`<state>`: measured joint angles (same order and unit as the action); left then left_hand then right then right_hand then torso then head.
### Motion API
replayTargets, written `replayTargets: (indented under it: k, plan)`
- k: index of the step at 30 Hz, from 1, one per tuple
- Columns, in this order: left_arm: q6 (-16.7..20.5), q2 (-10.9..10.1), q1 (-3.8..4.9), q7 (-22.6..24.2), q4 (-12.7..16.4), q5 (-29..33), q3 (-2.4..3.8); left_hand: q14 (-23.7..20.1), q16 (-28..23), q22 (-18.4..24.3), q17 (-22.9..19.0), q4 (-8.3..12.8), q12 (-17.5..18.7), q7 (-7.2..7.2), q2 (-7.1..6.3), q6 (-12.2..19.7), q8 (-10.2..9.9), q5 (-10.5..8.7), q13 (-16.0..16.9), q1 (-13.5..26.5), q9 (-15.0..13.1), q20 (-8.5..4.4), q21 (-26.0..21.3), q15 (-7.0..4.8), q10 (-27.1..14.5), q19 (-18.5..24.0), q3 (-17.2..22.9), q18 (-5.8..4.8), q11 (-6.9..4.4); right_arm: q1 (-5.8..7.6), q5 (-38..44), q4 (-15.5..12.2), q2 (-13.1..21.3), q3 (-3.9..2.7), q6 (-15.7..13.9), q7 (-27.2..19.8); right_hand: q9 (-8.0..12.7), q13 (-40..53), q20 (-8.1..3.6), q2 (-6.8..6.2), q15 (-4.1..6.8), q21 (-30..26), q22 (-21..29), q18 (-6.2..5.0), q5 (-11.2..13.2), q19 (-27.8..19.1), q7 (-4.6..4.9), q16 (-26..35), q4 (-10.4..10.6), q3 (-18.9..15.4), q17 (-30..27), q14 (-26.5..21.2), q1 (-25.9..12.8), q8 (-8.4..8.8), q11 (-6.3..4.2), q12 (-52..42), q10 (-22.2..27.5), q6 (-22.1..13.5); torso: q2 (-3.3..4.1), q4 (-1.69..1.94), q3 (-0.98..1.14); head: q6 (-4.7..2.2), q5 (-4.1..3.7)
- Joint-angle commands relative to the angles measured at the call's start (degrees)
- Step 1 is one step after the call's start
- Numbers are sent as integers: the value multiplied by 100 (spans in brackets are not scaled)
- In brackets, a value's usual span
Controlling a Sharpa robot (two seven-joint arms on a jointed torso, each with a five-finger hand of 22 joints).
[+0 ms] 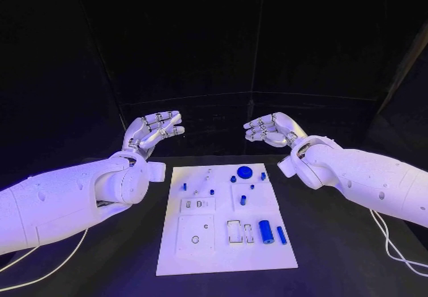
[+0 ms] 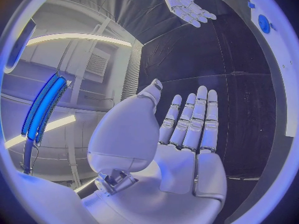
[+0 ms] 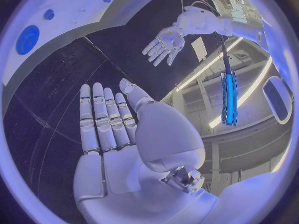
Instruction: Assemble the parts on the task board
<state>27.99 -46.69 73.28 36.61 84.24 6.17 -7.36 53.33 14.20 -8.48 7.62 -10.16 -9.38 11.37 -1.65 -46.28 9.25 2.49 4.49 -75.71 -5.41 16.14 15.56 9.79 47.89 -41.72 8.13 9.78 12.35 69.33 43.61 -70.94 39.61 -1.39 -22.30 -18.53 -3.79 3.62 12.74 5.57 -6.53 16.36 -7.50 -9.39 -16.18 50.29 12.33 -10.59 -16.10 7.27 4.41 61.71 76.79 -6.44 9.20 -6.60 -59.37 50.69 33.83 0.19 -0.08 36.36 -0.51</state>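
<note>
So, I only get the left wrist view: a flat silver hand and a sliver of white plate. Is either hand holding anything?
Observer: No. In the head view the left hand and the right hand are both empty, raised past the far edge of the task board.
Operator: What's on the plate?
Observer: Small blue parts. A thick blue cylinder lies near its near right corner, beside a thinner blue pin.
Operator: And the round blue thing I glimpse?
Observer: That blue disc sits at the board's far end, nearer the right hand.
</note>
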Motion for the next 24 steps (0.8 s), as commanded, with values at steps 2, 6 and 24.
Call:
replayTargets:
  k: [2, 6, 24]
  plan:
    - [-685, -62, 10, -86, 153, -200, 0, 574, 190, -78, 103, 100, 0, 281, 58, -249, 20, 22, -46, -43, 23, -130, 235, -148, 270, -521, -60, 94, -103, 147, 1897, 20, -40, -7, 472, 802, -9, 50, -567, -378, 534, 1141, -551, -103, -238, 1197, -236, -548, -39, 218, 305, 1659, 33, -39, -370, -62, -1190, 840, 184, 28, -19, -61, -31]
    - [-914, -146, 9, -155, 346, -228, -1, 897, 256, -107, 185, 169, 42, 234, 113, -350, -5, 21, -72, -49, 56, -225, 348, -244, 405, -809, -108, 84, -163, 224, 2767, 25, -100, -7, 751, 1202, -8, 58, -759, -469, 706, 1686, -850, -117, -170, 1576, -314, -1092, -24, 183, 628, 2398, -31, 0, -480, -13, -1355, 945, 294, 49, -47, -108, -63]
    - [-1101, -626, 5, -281, 1299, -245, -1, 971, 191, -83, 222, 249, 125, 253, 181, -405, -58, 21, -82, -65, 98, -256, 343, -254, 462, -891, -141, 66, -159, 277, 4889, -24, -376, -8, 1402, 2112, -13, 19, -797, -747, 707, 3140, -1692, -107, -120, 1885, -381, -4853, -18, 705, 4048, 2403, -515, 275, -446, 249, -678, 1012, 703, 139, -129, -200, -79]
